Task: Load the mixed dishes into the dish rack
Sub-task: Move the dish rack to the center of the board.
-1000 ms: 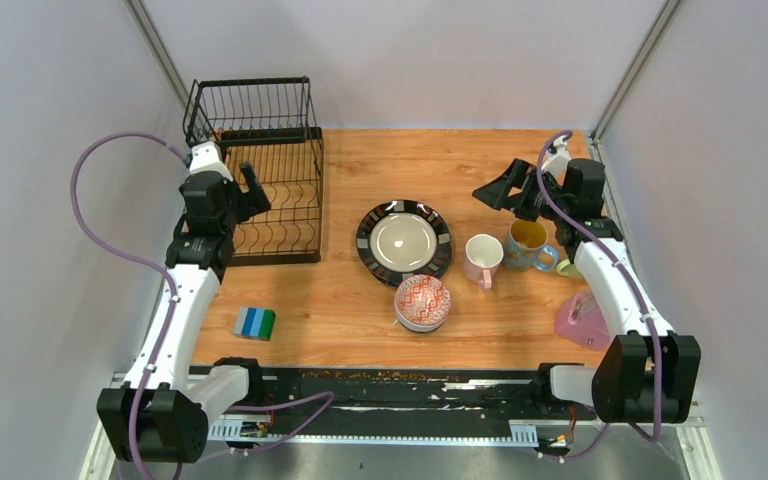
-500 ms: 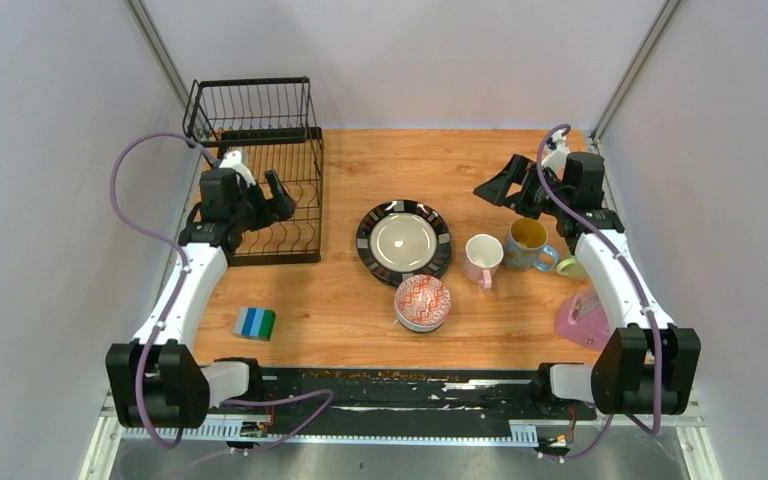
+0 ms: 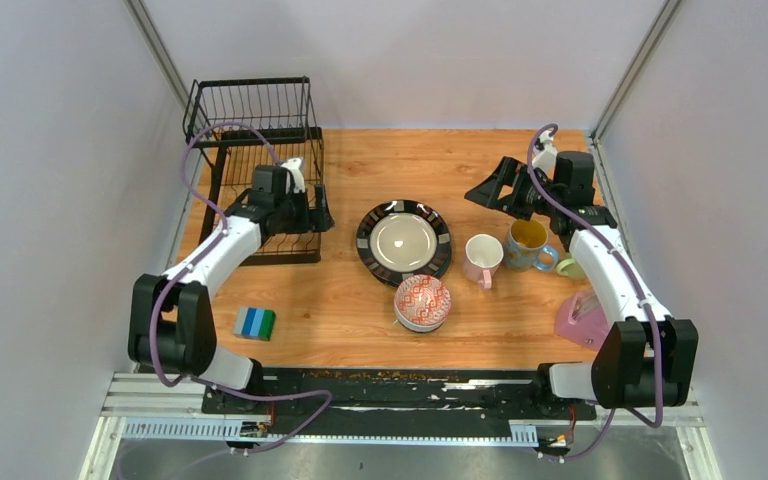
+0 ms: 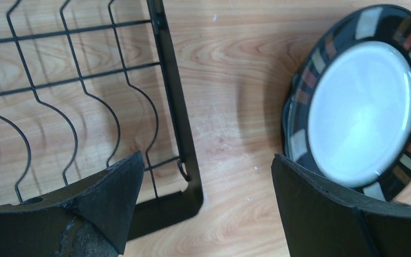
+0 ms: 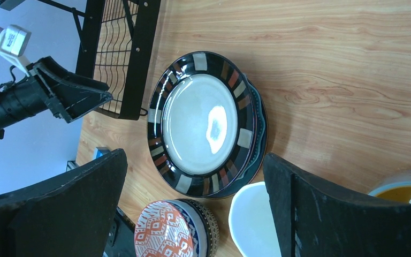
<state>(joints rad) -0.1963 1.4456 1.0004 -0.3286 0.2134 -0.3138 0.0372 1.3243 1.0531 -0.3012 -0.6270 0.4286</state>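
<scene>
My left gripper [image 4: 206, 176] stands wide apart and empty over the near corner of the black wire dish rack [image 3: 252, 120], which sits at ten o'clock on the wooden table [image 3: 380, 170]. It faces three o'clock, towards the round black-rimmed, cream-centred ceramic plate [image 3: 403, 241], I judge to take its rim. The right gripper [image 5: 192, 158] gapes empty at the plate's one o'clock. Every dish lies outside the rack. A white tag [image 5: 12, 38] on the left wrist is too small to read.

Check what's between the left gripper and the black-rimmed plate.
Bare tabletop. In the top view the open left gripper hangs over the dish rack's right edge, nothing between it and the plate; left wrist view agrees.
</scene>
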